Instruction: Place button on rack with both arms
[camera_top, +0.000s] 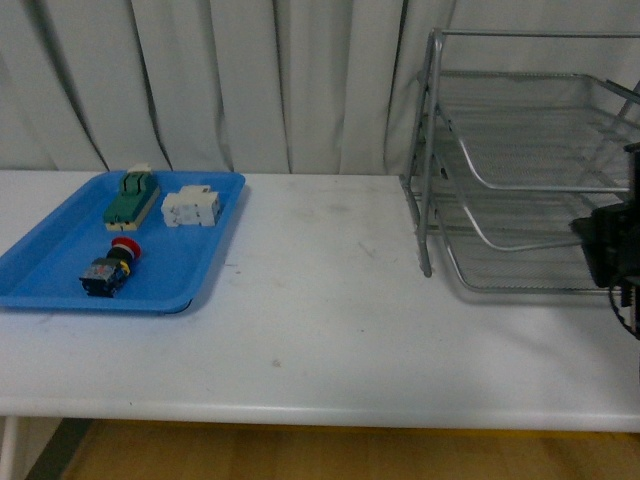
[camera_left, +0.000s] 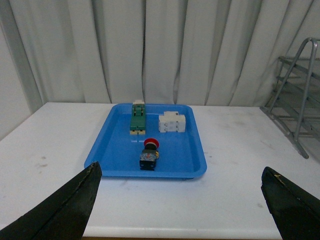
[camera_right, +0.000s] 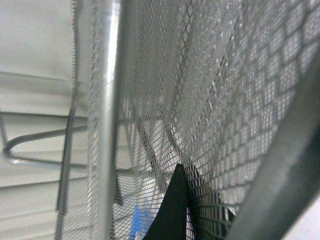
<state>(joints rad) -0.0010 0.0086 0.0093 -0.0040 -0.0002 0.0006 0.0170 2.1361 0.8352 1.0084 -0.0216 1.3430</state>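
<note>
The button lies on its side in the blue tray at the table's left, red cap toward the back; the left wrist view shows this button too. The silver wire-mesh rack stands at the right. My right gripper is at the rack's right side, shut on the rack; its wrist view is filled with rack mesh, with the gripper pinching the mesh. My left gripper is open, well short of the tray, with nothing between its fingers. The left arm is out of the front view.
A green block and a white block lie at the back of the blue tray. White curtains hang behind the table. The table's front edge runs across the near side.
</note>
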